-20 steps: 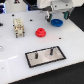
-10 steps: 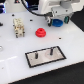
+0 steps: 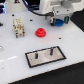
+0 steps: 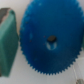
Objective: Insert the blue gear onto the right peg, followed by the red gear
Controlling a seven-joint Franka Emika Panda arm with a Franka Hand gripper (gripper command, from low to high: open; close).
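The blue gear (image 4: 50,40) fills the wrist view face-on, toothed rim and centre hole showing. One teal finger pad (image 4: 7,42) lies against its rim; a sliver of the other finger shows at the right edge. In the exterior view my gripper (image 3: 60,20) is at the back right, shut on the blue gear (image 3: 61,22) just above the white table. The red gear (image 3: 40,32) sits on the table to the exterior view's left of the gripper. Nearer the front lies the black-framed grey plate (image 3: 56,57) with two dark pins; the right peg (image 3: 50,51) stands free.
A beige blocky fixture (image 3: 18,27) stands at the exterior view's left on the white table (image 3: 70,40). The plate's left pin (image 3: 37,55) is upright beside the right peg. Dark background lies behind the table's back edge.
The gripper and the blue gear have stayed at the back right, shifting only slightly. The red gear and the plate have not moved.
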